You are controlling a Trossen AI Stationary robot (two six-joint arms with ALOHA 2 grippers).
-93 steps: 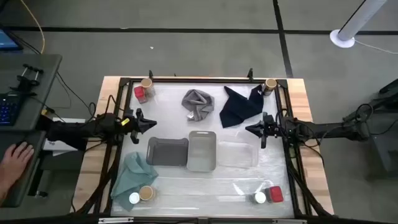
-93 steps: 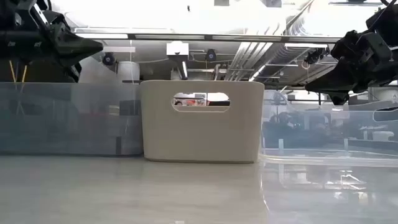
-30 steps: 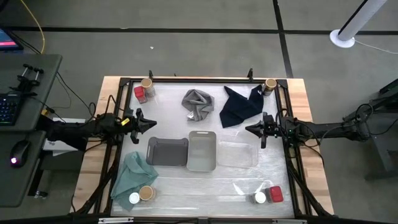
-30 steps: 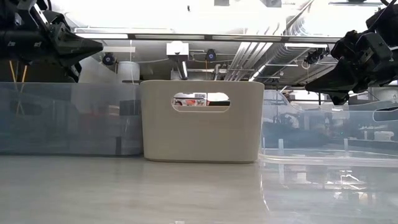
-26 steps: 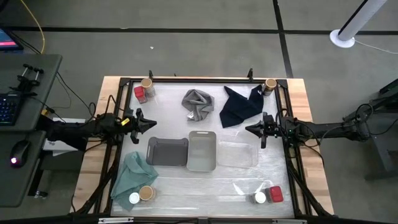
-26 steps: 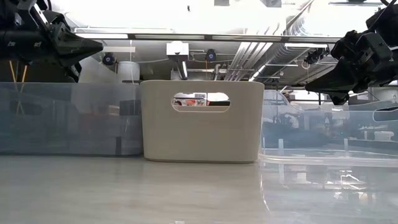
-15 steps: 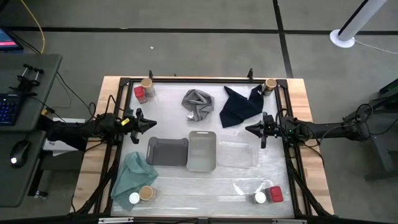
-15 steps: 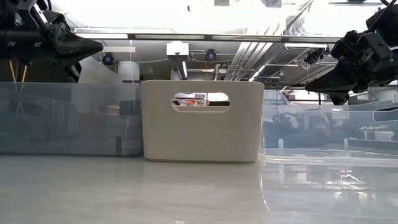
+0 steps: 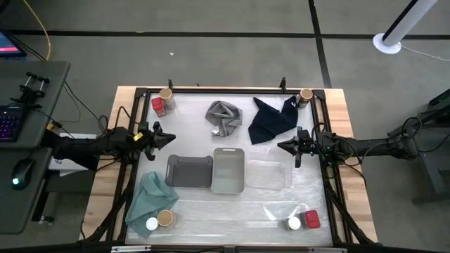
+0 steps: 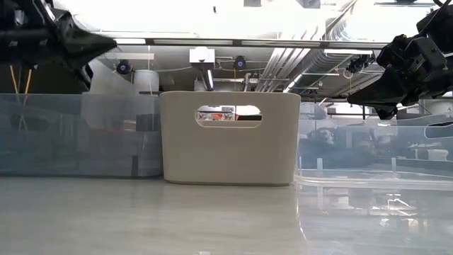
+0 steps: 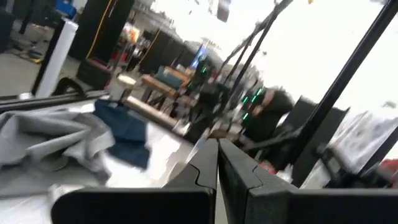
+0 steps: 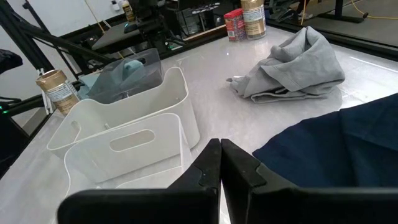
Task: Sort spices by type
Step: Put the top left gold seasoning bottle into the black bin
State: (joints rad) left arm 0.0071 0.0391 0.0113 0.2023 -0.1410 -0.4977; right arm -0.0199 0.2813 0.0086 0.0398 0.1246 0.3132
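Observation:
Seven spice jars stand on their bases in the table's corners. A tan-topped jar (image 9: 166,94) and a red jar (image 9: 158,105) are far left, and a tan-topped jar (image 9: 306,95) is far right. Near left are a white-topped jar (image 9: 152,224) and a tan-topped jar (image 9: 166,218). Near right are a white-topped jar (image 9: 294,223) and a red jar (image 9: 311,219). My left gripper (image 9: 171,138) hangs shut over the table's left side, beyond the dark grey tray. My right gripper (image 9: 280,146) hangs shut over the right side, beyond the clear tray. Neither touches anything.
Three trays stand side by side mid-table: dark grey (image 9: 189,171), light grey (image 9: 228,170) and clear (image 9: 267,174). A grey cloth (image 9: 223,117) and a navy cloth (image 9: 271,119) lie beyond them. A teal cloth (image 9: 149,195) lies near left, beside two jars.
My left gripper has risen a little, still shut. The right arm and all the jars have kept still.

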